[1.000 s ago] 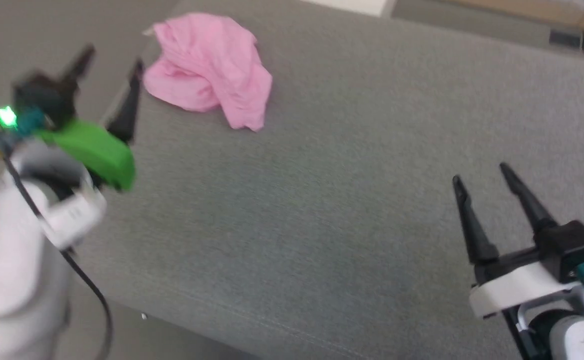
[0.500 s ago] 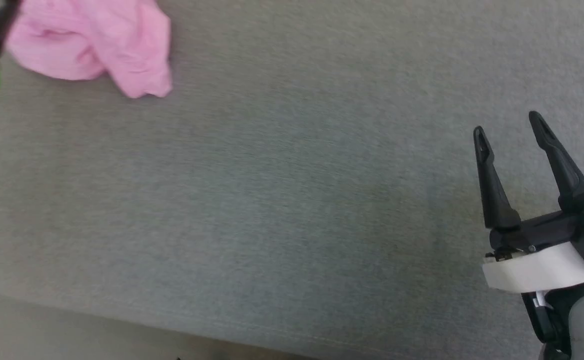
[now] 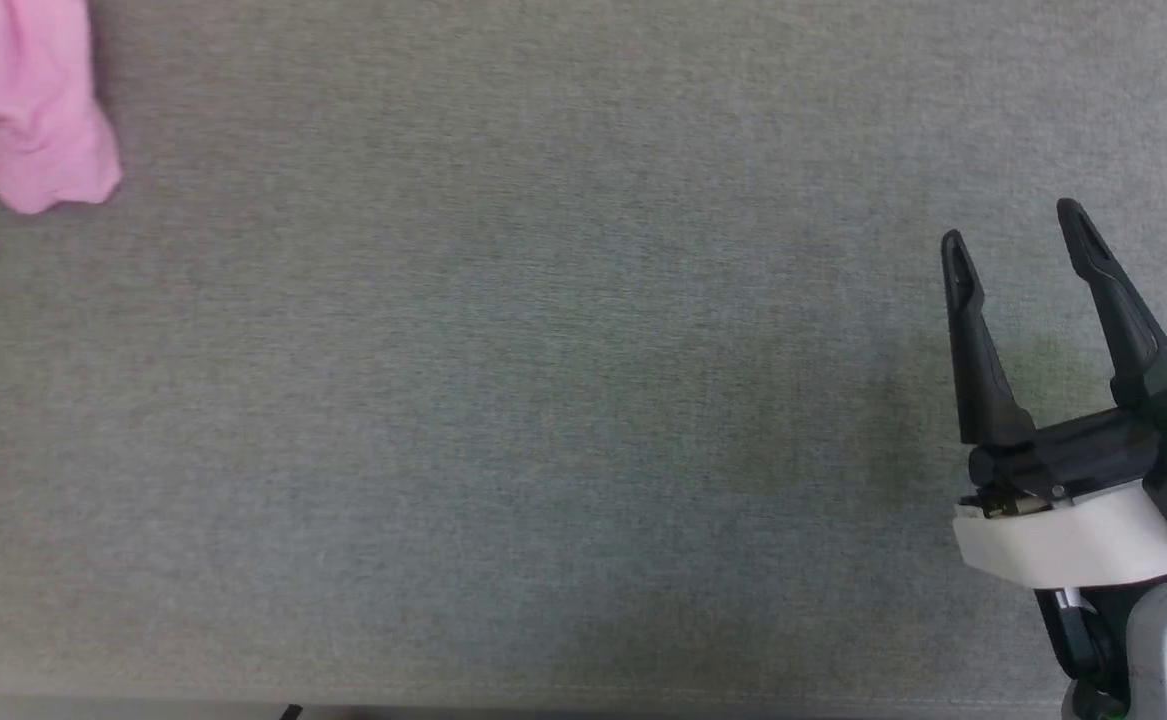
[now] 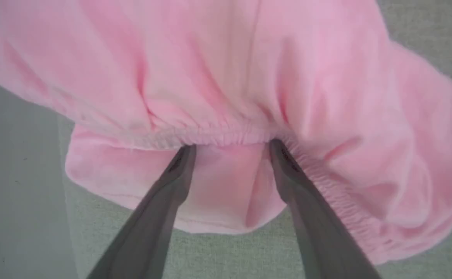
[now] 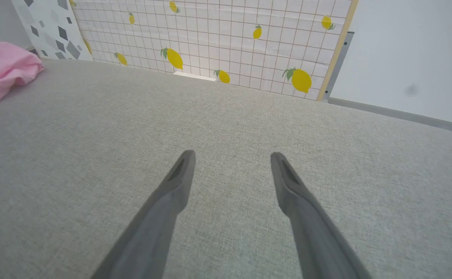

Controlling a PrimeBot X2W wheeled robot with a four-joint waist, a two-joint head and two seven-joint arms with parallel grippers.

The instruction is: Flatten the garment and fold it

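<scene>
The garment (image 4: 226, 73), light pink shorts, lies crumpled on the grey fabric surface (image 3: 543, 400). In the head view a corner of the garment (image 3: 33, 110) shows at the upper left edge, and in the right wrist view the garment (image 5: 1, 69) lies far left. My left gripper (image 4: 231, 147) is open, its two fingertips right at the gathered elastic waistband (image 4: 218, 135), with pink cloth between and beneath the fingers. My right gripper (image 3: 1013, 235) is open at the lower right of the head view, over bare surface, far from the garment; the right wrist view also shows this gripper (image 5: 231, 157) with nothing between its fingers.
A tiled board with lemon prints (image 5: 226, 42) stands behind the surface's far edge, beside a plain white wall (image 5: 411, 54). A panel with grey diamond shapes (image 5: 47, 31) leans at the far left. The surface's front edge (image 3: 543, 705) runs along the bottom of the head view.
The head camera has swung right, so the garment slid to the picture's left edge and the left arm left the frame. The right gripper stays open, but has moved lower and sideways.
</scene>
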